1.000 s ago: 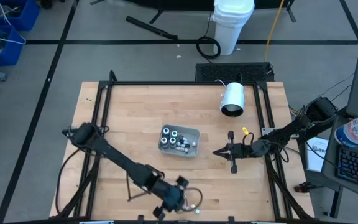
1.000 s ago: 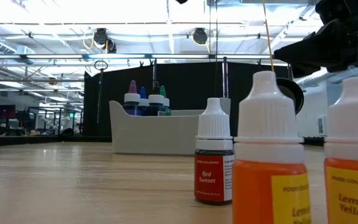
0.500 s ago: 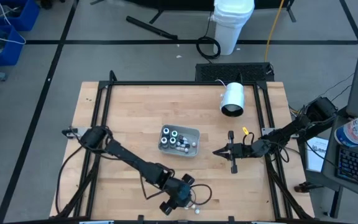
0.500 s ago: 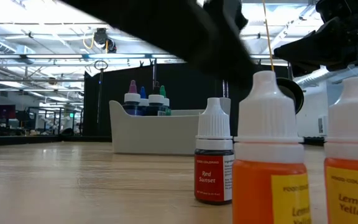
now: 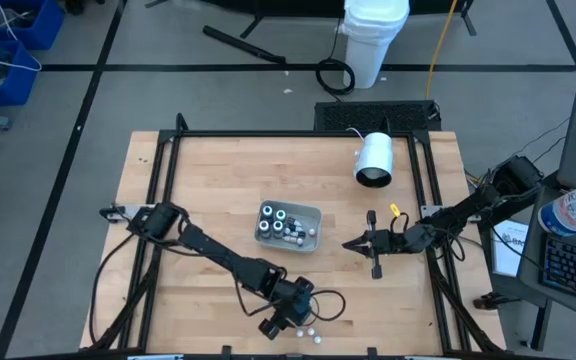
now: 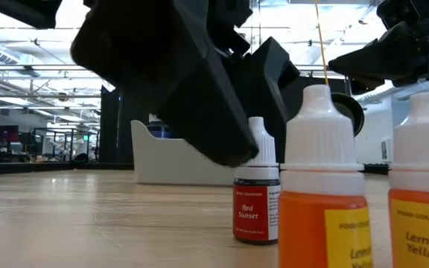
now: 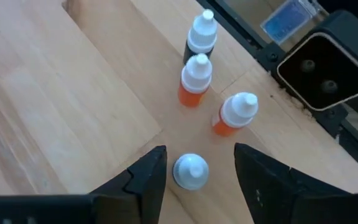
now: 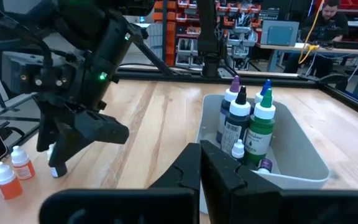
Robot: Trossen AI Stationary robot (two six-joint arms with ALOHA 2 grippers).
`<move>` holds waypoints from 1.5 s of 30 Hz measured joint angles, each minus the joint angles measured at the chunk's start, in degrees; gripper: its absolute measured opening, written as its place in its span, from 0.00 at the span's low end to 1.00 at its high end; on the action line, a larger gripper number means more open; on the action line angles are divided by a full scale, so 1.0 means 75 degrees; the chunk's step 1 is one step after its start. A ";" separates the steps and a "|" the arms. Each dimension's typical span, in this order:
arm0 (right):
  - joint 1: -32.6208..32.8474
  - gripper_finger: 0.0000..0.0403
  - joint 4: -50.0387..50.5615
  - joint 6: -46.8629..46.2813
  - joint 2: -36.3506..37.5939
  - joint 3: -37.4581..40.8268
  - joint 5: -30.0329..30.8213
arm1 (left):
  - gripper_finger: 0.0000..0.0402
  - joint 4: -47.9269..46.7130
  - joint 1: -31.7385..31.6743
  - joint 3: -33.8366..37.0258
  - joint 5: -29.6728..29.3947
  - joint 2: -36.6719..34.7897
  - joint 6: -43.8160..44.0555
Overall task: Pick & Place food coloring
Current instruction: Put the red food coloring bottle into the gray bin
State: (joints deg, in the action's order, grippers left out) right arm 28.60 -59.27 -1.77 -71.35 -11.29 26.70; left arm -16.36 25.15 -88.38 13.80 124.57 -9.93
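My left gripper (image 7: 194, 177), fingers apart, straddles a white-capped bottle (image 7: 190, 170); a skewed descent could topple the orange bottles (image 7: 194, 81) beside it.

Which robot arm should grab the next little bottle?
The left. Its left gripper hangs open right over a white-capped bottle near the table's front edge. The right gripper waits shut beside the grey tray, away from those bottles.

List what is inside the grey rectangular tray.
The grey rectangular tray holds upright dropper bottles: a green one, a dark black-tipped one, purple- and blue-tipped ones behind, and a small white-capped one. The right arm's fingers hide the near corner.
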 joint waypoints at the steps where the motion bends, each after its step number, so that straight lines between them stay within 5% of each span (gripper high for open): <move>1: 0.0000 0.00 0.0000 -0.0013 0.0000 0.0000 0.0001 | 0.47 0.0013 0.0000 0.0000 0.0019 0.0000 0.0003; 9: 0.0000 0.00 -0.0001 -0.0019 0.0000 0.0000 0.0000 | 0.37 -0.0010 0.0000 0.0000 0.0012 -0.0003 -0.0014; 18: 0.0000 0.00 -0.0002 -0.0019 0.0000 0.0000 0.0000 | 0.15 0.0004 -0.0014 0.0000 -0.0022 -0.0003 0.0174; 25: 0.0003 0.00 -0.0003 -0.0064 0.0000 0.0000 0.0000 | 0.14 -0.1022 -0.0069 0.0006 -0.0256 -0.0416 0.0018; 36: 0.0003 0.00 0.0096 -0.0080 0.0000 0.0003 -0.0003 | 0.14 -0.2532 -0.0027 0.0424 -0.0793 -0.2768 -0.0746; 41: 0.0003 0.00 0.0128 -0.0261 0.0000 0.0006 -0.0018 | 0.15 -0.1856 -0.0253 0.2107 -0.0876 -0.4584 -0.0786; 45: 0.0003 0.00 0.0175 -0.0257 0.0000 0.0006 -0.0022 | 0.15 0.0009 -0.0432 0.4168 -0.1423 -0.6434 -0.0297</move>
State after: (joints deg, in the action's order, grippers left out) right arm 28.62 -57.95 -3.69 -71.35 -11.25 26.53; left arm -16.29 21.91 -57.12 3.12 76.32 -12.16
